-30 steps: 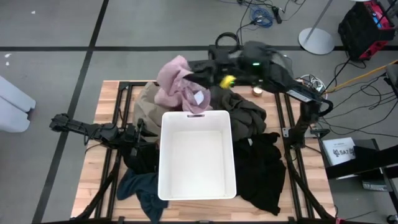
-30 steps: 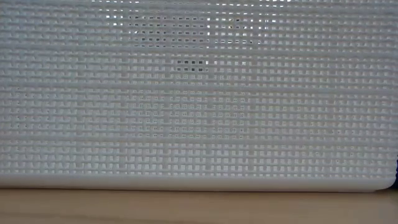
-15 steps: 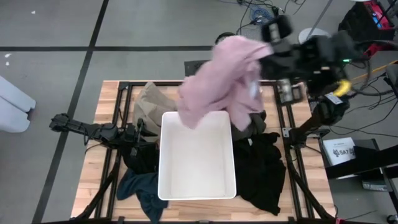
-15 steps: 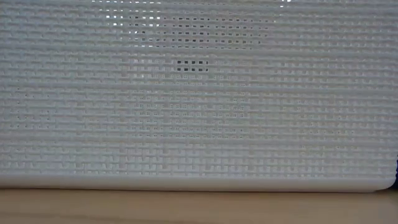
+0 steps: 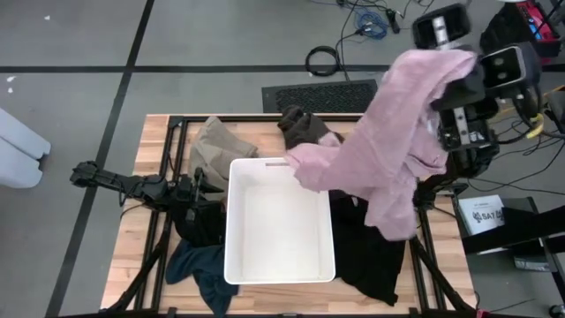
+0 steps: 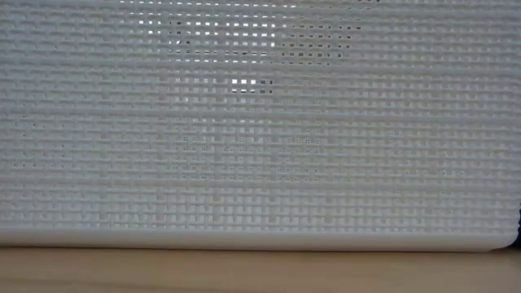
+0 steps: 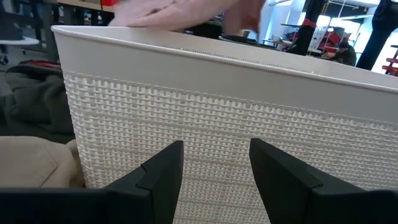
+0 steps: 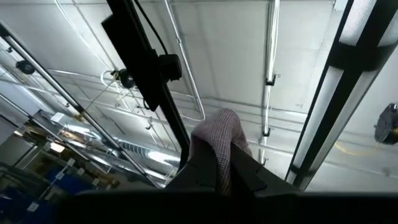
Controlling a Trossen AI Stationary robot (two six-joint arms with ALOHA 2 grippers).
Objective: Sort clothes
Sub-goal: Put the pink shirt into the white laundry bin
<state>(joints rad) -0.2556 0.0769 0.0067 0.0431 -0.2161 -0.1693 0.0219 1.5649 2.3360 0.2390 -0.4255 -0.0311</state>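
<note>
The right gripper (image 8: 217, 165) is raised high over the table's far right corner, its fingers clamped on a fold of the pink garment (image 5: 388, 150); its wrist camera looks up at the ceiling with a tuft of pink cloth pinched between the fingers; from that grip the garment hangs down and sweeps away toward the white bin (image 5: 279, 265), its lower edge reaching the bin's far right corner. Below the gripper lie the black clothes (image 5: 366, 252), beside the bin's right wall; the olive-brown garment (image 5: 305, 128) sits beyond the bin.

The left gripper (image 7: 214, 165) waits low at the bin's left wall, fingers spread apart and holding nothing; the tan-beige garment (image 5: 216, 146) lies just beside it, the teal-blue garment (image 5: 203, 269) nearer the front edge.
</note>
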